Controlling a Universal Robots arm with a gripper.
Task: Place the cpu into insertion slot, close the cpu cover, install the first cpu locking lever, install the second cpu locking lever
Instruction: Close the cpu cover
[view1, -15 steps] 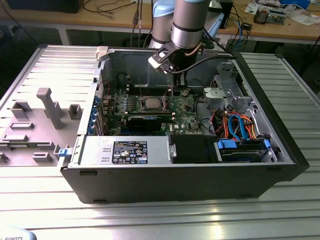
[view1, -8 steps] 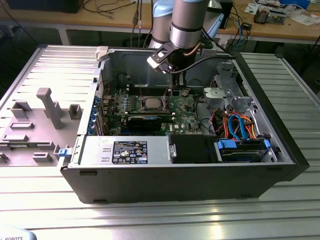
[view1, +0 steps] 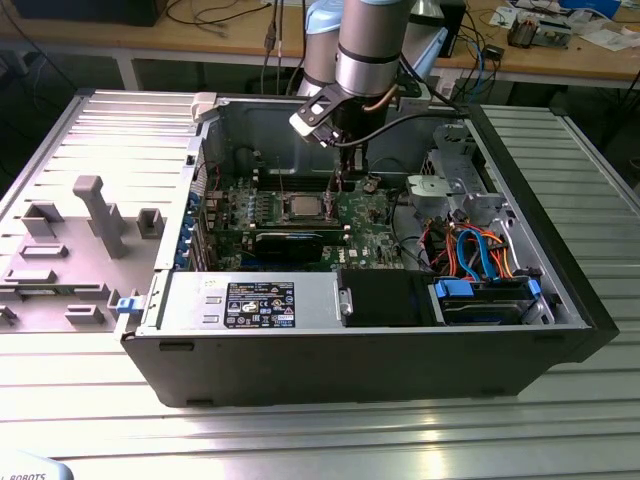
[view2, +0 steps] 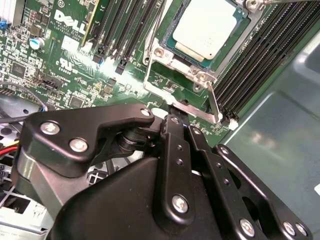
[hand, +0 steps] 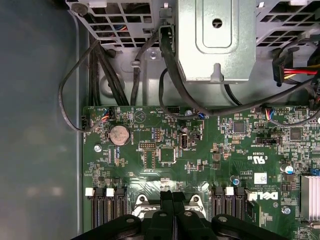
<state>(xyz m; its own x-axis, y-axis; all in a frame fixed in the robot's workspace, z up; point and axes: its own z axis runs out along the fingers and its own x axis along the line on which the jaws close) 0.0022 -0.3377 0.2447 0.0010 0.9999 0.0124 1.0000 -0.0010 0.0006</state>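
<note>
cpu (view2: 207, 27) flat, silvery top upward

We see a ribbed, silvery metal table (view1: 300, 440) across the near ground, its long slats catching the light in pale streaks. On it, toward the exterior view's left, lies a grey moulded tray (view1: 80, 235) with upright blocks. Behind stands a long wooden workbench (view1: 570, 65) on white legs, strewn with loose cables (view1: 215, 15) and papers (view1: 610, 38). The space beneath it is dark.

White logo (view2: 70, 22) on motherboard (view2: 60, 80); label (view1: 260, 303) on power supply (view1: 190, 298).
</note>
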